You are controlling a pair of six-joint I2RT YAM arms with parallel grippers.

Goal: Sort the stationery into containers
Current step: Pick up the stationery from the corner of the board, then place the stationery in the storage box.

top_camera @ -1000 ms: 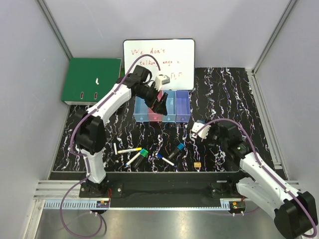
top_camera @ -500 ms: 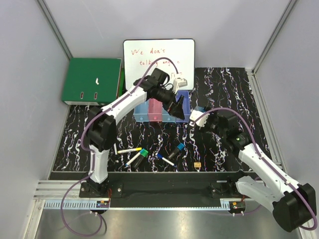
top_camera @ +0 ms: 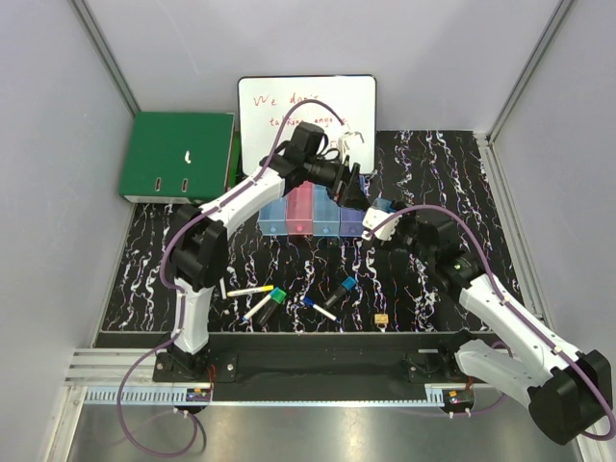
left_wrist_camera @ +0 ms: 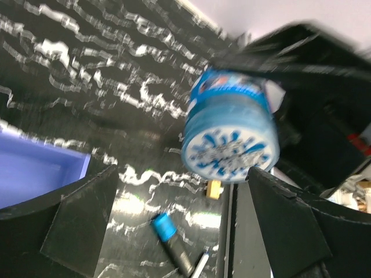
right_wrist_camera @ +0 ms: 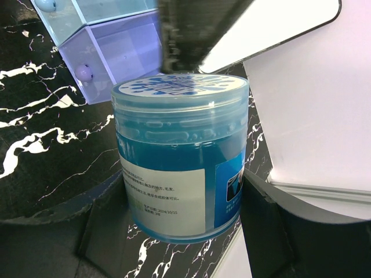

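Observation:
My right gripper (top_camera: 385, 218) (right_wrist_camera: 182, 200) is shut on a stubby blue-white cylinder (top_camera: 383, 206) (right_wrist_camera: 179, 156), a jar of blue gel, and holds it tipped over just right of the purple end of the containers (top_camera: 313, 210). My left gripper (top_camera: 352, 189) (left_wrist_camera: 182, 174) is open and empty, pointing at the jar (left_wrist_camera: 231, 130) with its lid facing it. Loose stationery lies near the front edge: a yellow-white marker (top_camera: 248, 290), a green-capped one (top_camera: 275, 297), a blue-capped marker (top_camera: 343, 288) (left_wrist_camera: 169, 234), a pen (top_camera: 318, 308) and a tiny yellow piece (top_camera: 381, 318) (left_wrist_camera: 214, 189).
A whiteboard (top_camera: 308, 120) leans behind the bins. A green binder (top_camera: 178, 154) lies at the back left. The purple bin (right_wrist_camera: 113, 55) (left_wrist_camera: 35, 174) is nearest both grippers. A dark finger (right_wrist_camera: 194, 29) of the left gripper hangs just above the jar.
My left arm has swung right, from over the pink bin to beyond the purple bin, facing the jar. My right gripper has carried the jar up and toward the back.

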